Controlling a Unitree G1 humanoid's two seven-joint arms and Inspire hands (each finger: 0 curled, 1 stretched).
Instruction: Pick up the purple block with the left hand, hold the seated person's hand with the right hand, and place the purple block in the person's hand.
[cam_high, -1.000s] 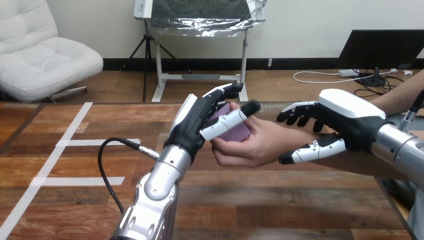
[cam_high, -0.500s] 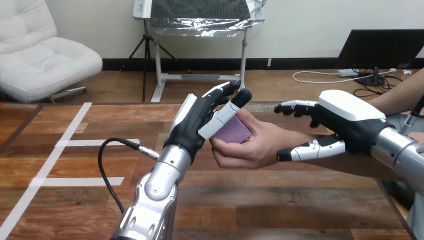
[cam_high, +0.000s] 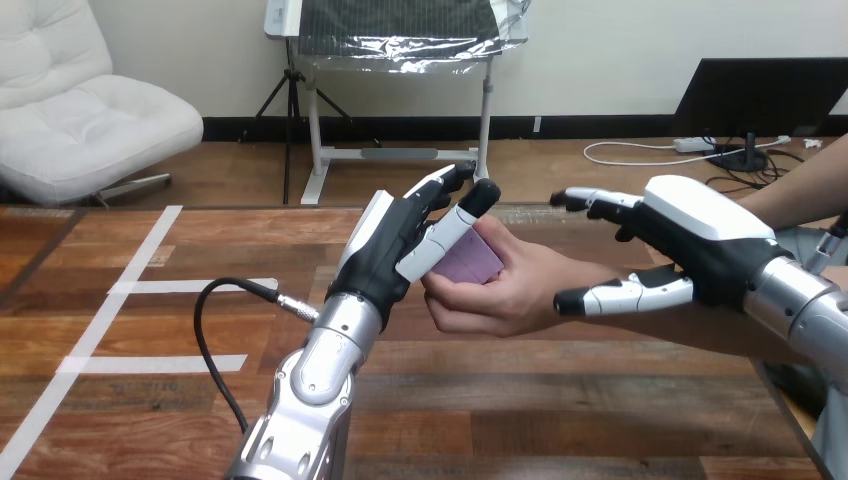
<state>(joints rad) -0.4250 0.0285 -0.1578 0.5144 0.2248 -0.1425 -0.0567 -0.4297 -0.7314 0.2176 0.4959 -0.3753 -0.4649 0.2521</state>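
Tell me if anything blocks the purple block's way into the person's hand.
Nothing visible does: the purple block already rests in the person's hand, with the left hand right beside it.

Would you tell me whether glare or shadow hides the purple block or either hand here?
Head view: lighting is even, with no glare over the purple block, which the left hand partly covers in the person's hand; head view again: bright highlights on the left forearm and the white shell of the right hand hide nothing.
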